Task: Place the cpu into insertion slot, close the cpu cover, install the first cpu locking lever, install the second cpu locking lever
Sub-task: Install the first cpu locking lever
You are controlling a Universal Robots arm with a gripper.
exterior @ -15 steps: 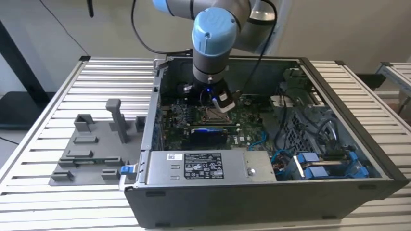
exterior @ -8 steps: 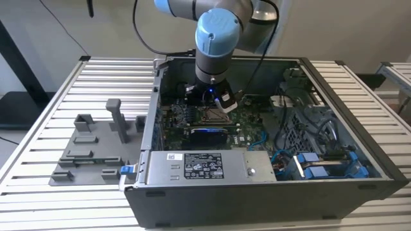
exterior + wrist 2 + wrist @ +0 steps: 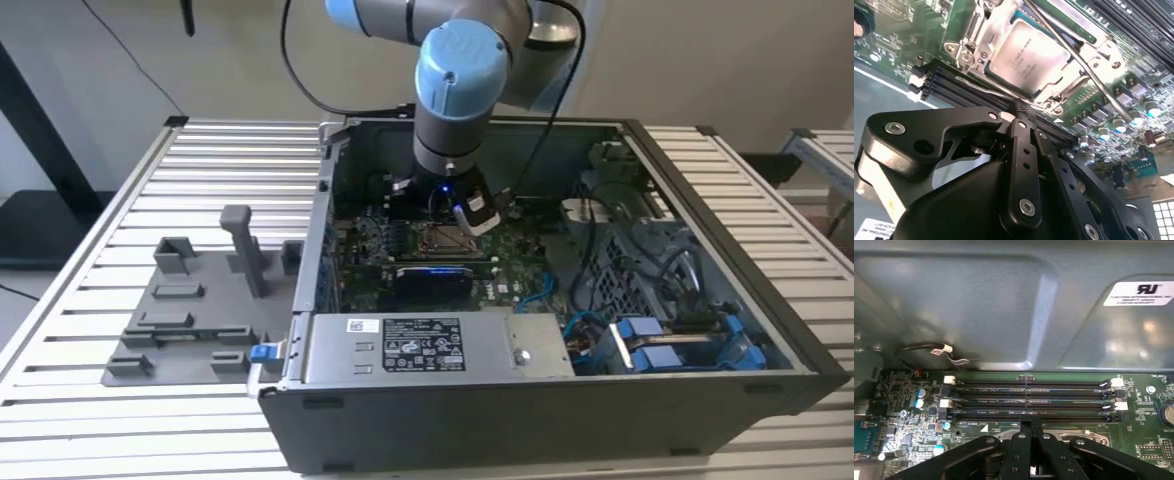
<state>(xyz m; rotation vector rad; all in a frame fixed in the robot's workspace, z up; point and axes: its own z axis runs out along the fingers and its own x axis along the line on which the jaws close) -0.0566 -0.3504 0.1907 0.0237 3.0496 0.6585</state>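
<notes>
Progress is looking close to the middle of the task. In the second wrist view the cpu [image 3: 1026,55] is sitting flat in its socket just ahead of the gripper [image 3: 1020,107], so the first step is looking finished. The cover [image 3: 985,31] is lying around the cpu, with the chip's top showing through its cut-out. I am judging it as closed, or very nearly.

The two levers are what is remaining. The near lever [image 3: 984,89], a thin wire, is running right up to the gripper's tip. The far lever [image 3: 1079,62] is crossing the socket at a slant, well beyond the gripper. I am not seeing either one hooked under a catch.

The fingers [image 3: 1019,130] are pressing together with no gap, touching or almost touching the near lever. I cannot tell if the wire is being pinched between them or only pushed.

The socket details are coming from the second wrist view. The first wrist view is looking another way, past the closed fingers to the slots [image 3: 1029,400] and the case wall [image 3: 979,305] beyond them. The exterior view is adding the whole setting: the arm is reaching down into the open case [image 3: 714,200], with the gripper low over the board.
</notes>
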